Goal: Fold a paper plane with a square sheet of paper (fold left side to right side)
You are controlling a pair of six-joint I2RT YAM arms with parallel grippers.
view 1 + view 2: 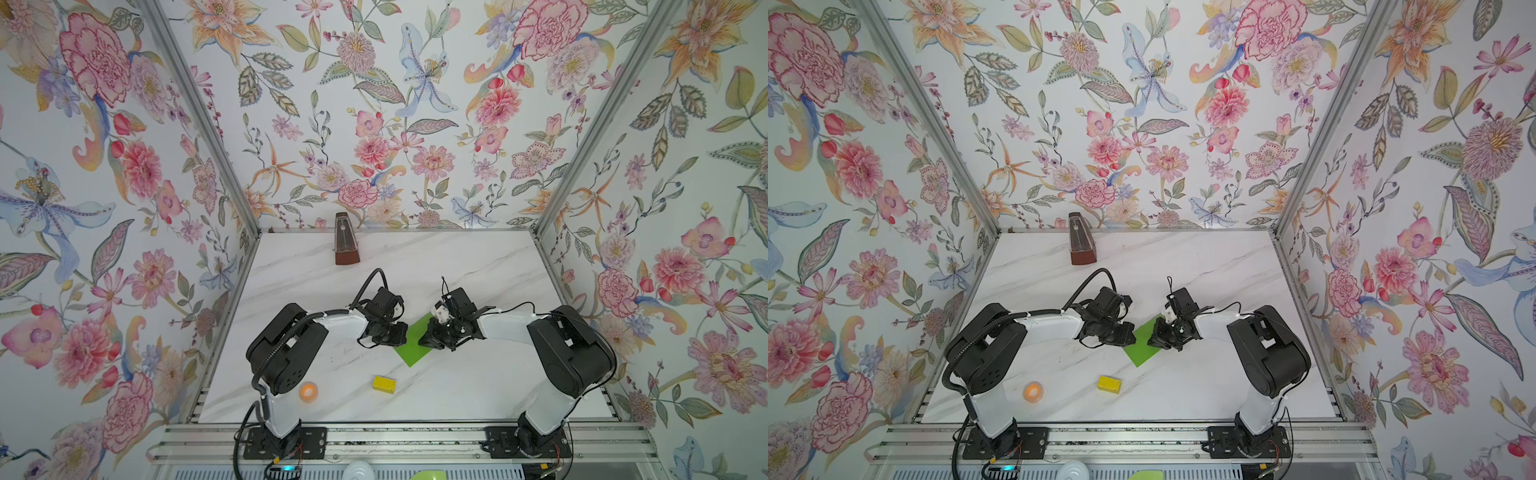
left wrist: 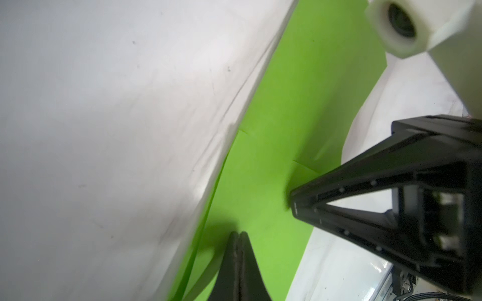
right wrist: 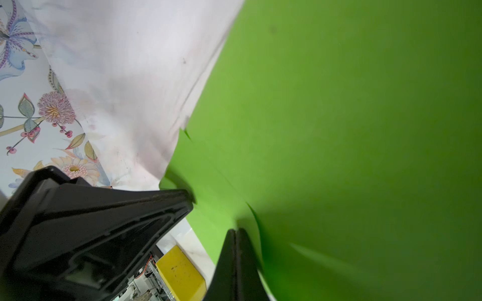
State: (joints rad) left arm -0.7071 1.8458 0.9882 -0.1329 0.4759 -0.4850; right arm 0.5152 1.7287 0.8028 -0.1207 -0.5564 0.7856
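On the smooth marble table [image 1: 457, 266]: thin lime paper [image 1: 413, 349], flat, layered, sharp creased edges; left claw [image 2: 239, 232] and right claw [image 3: 236, 230] both closed, tips on paper

The left end effector [image 2: 238, 234] and right end effector [image 3: 236, 231] face each other, tips on the sheet of paper [image 1: 413, 349]. On the surface [image 1: 478, 386], the block [image 1: 384, 384] lies before them, the metronome [image 1: 346, 243] behind.

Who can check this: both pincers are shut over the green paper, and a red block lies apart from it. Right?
One slip: the block is yellow, not red, as both top views show. Otherwise right: the left pincer and right pincer are shut over the green paper, with the block apart from it.
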